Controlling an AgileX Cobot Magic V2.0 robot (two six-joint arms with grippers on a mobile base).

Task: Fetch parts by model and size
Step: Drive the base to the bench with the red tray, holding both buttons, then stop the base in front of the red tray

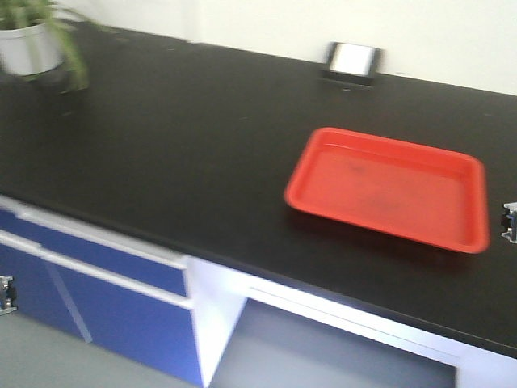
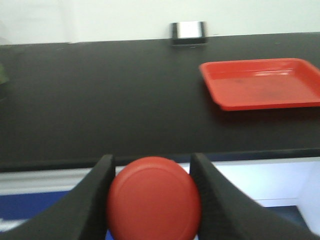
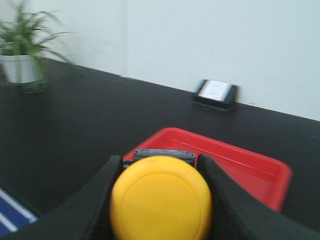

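In the left wrist view, my left gripper [image 2: 152,165] is shut on the red-capped push-button part [image 2: 152,205], whose round cap fills the gap between the black fingers [image 2: 92,205]; its base is hidden. In the right wrist view, my right gripper [image 3: 161,162] is shut on the yellow-capped part [image 3: 161,200], with a bit of its dark base [image 3: 164,154] showing above the cap. The yellow part hangs near the front edge of a red tray [image 3: 245,167]. That red tray [image 1: 388,187] [image 2: 265,82] lies on the black countertop with nothing in it.
A potted plant [image 1: 32,40] [image 3: 20,60] stands at the counter's far left. A small silver-and-black box [image 1: 352,61] [image 2: 188,32] [image 3: 216,92] sits against the back wall. Blue drawer fronts [image 1: 97,275] and a white frame lie below the counter edge.
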